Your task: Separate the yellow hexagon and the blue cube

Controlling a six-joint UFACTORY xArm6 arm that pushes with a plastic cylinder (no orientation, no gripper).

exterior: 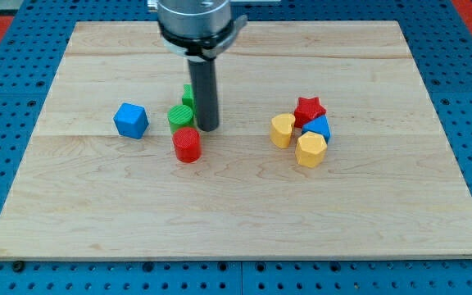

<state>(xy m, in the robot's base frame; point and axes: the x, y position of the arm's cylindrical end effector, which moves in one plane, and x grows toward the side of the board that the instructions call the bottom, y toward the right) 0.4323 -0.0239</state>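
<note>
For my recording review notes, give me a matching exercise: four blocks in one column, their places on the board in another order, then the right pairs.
Blocks:
1. blue cube
2. red cylinder
3. red star
4. yellow hexagon

Places:
A. top of the cluster at the view's right
B. alone, furthest to the view's left
C. bottom of the cluster at the view's right
D. just below and left of my tip, under the green cylinder

Pairs: 1-B, 2-D, 3-A, 4-C
</note>
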